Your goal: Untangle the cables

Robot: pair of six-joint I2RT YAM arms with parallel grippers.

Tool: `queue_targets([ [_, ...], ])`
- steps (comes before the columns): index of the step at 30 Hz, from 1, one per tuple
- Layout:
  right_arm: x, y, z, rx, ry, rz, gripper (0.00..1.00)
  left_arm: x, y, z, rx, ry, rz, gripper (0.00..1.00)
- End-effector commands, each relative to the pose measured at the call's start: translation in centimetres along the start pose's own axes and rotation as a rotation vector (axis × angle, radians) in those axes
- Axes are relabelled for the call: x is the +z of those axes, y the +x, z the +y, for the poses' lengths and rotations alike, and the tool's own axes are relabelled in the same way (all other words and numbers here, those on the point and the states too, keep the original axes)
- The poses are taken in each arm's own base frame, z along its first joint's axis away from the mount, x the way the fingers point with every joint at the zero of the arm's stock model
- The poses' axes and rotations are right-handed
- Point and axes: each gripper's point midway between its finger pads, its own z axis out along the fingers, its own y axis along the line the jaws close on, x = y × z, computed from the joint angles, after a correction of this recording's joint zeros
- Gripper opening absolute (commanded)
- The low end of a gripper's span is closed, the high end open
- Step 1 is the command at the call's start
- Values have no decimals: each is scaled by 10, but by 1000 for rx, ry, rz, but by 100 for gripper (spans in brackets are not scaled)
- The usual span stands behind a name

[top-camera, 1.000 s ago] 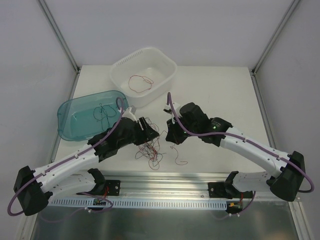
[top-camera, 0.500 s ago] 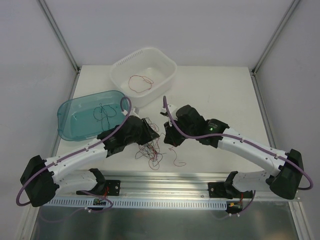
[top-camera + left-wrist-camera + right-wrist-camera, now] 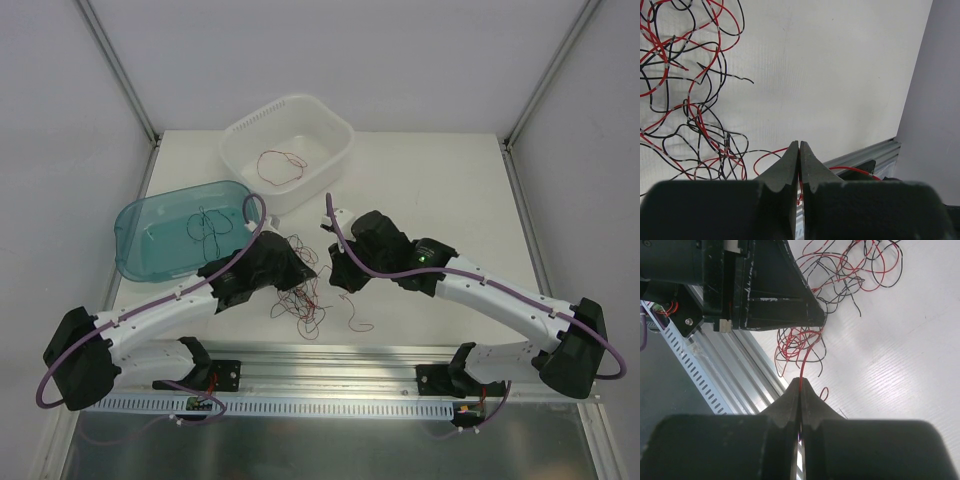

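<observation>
The cables (image 3: 300,297) are a loose tangle of thin red and black wires lying on the white table between my two grippers. My left gripper (image 3: 306,268) sits at the tangle's right edge, shut on a red cable (image 3: 767,156) that runs through the closed jaws (image 3: 799,146); the rest of the clump (image 3: 690,100) spreads to its left. My right gripper (image 3: 338,276) is just right of the tangle. Its jaws (image 3: 800,382) are shut on a red strand (image 3: 805,360) that rises toward a small knot (image 3: 797,342) under the left gripper's black body (image 3: 765,290).
A white basin (image 3: 340,140) at the back holds a red wire (image 3: 280,163). To its left, a teal bin (image 3: 130,225) holds a black wire (image 3: 208,225). The aluminium rail (image 3: 330,355) runs along the near table edge, close to the tangle.
My left gripper has closed from open onto a red cable while sliding slightly right over the tangle. The right gripper stayed shut and shifted a little left.
</observation>
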Motion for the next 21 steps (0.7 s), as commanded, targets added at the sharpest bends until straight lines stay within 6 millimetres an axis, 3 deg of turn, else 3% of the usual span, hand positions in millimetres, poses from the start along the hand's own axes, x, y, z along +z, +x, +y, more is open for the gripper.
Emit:
queue_targets([
  [1, -10, -4, -4, -23, 35, -28, 1, -9, -18, -18, 8, 45, -75, 0],
  [8, -34, 37, -42, 33, 224, -27, 1, -32, -77, -7, -96, 45, -257, 0],
  [10, -45, 40, -54, 87, 292, -64, 1, -41, -92, -10, -119, 65, -297, 0],
  [16, -56, 56, -74, 182, 383, -113, 1, -55, -100, -18, -120, 113, -309, 0],
  [21, -71, 63, -100, 255, 500, -138, 1, -60, -101, -7, -112, 105, -333, 0],
])
